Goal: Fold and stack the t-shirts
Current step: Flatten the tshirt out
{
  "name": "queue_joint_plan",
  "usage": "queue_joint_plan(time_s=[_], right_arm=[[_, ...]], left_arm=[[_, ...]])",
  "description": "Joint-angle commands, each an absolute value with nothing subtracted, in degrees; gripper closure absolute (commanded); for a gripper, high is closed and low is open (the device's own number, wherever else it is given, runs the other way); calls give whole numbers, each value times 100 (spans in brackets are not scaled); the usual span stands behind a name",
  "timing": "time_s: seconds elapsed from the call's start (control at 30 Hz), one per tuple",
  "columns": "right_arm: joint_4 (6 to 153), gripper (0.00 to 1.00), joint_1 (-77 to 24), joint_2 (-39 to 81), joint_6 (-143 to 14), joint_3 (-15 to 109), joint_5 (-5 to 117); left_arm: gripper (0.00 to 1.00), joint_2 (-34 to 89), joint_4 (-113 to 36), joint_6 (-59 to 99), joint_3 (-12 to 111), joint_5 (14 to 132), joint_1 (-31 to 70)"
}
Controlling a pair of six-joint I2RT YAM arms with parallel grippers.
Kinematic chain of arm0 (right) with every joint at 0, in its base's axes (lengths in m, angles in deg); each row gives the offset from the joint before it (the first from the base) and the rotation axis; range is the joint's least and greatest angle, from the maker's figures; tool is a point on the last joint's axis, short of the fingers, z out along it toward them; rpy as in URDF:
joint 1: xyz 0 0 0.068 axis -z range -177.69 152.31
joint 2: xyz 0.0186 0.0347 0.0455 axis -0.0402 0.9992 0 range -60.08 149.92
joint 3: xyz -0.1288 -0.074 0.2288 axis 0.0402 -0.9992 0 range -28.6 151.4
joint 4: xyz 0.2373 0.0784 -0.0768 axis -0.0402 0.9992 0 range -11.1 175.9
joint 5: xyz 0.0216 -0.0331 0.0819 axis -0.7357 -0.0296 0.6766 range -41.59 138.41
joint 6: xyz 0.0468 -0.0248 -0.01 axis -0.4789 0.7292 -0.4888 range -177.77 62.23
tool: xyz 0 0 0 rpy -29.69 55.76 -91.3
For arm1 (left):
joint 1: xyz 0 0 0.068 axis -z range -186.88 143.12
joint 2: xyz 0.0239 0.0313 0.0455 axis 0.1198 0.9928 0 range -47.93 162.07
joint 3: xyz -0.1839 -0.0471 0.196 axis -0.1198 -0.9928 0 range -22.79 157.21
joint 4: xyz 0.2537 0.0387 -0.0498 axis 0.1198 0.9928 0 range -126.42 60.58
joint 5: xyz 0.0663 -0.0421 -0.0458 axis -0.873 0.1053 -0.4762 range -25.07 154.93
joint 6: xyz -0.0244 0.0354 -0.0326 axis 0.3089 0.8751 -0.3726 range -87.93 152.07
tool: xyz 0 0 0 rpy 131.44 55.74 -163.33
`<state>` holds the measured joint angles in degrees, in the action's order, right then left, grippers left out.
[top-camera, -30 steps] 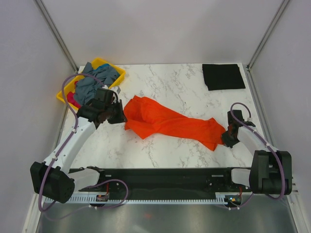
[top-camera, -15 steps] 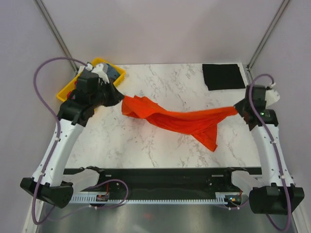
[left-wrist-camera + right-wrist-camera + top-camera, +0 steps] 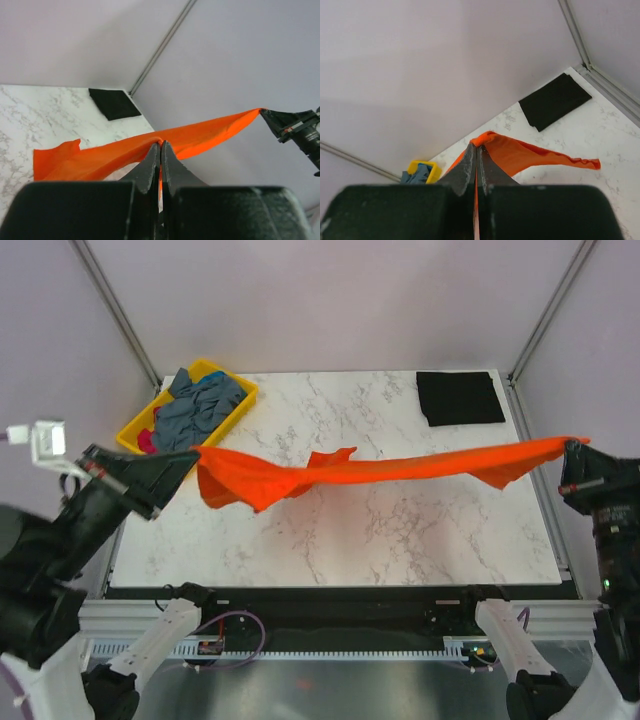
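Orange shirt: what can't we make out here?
- Orange shirt: which parts are pinched. Wrist views: left gripper and right gripper cover the bunched cloth.
- Pile in tray: number of shirts. Top view: they overlap; left arm covers the tray's near edge.
- Black shirt: its layers. Too dark and flat in every view.

Marble table [image 3: 400, 530] bears yellow tray [image 3: 127, 438] and folded black t-shirt [image 3: 460, 397].
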<state>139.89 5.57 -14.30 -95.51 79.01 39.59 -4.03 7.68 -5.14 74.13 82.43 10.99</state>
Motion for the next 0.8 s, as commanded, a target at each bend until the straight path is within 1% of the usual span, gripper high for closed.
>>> queue_joint_plan(time_s=[0.0, 0.07, 0.17, 0.23, 0.3, 0.4, 0.47, 0.53, 0.6, 0.7, 0.77], right_arm=[[14508, 100, 582, -1701, -9513, 8152, 4330], [14534, 100, 582, -1693, -9530, 8301, 4340], [14456, 100, 582, -1561, -9522, 8285, 4252], [14202, 100, 582, -1394, -9478, 8145, 4112], [13903, 100, 582, -1271, -9478, 7750, 3954], [12930, 100, 582, -1052, -9434, 7109, 3725], [12532, 100, 573, -746, -9381, 6670, 3628], [12110, 100, 582, -490, -9329, 6431, 3610], [11803, 100, 582, -182, -9328, 6351, 3636], [11460, 100, 582, 82, -9337, 6307, 3759], [11450, 100, 573, 292, -9267, 6517, 3760]], left_arm=[[98, -829, 1138, -889, 7792, 8356, 1087], [98, -742, 1393, -784, 8160, 8383, 1096], [98, -540, 1517, -617, 8346, 8330, 1087], [98, -164, 1535, -459, 8556, 8138, 1087], [98, 206, 1552, -152, 8698, 7970, 1087], [98, 1058, 1404, 323, 9023, 7445, 1087], [98, 1593, 1219, 691, 9120, 7066, 1087], [98, 1876, 852, 1016, 9077, 6514, 1087], [98, 2298, 666, 1255, 9103, 6204, 1096], [98, 2824, 551, 1484, 9366, 6255, 1079], [98, 3002, 481, 1493, 9594, 6387, 1079]])
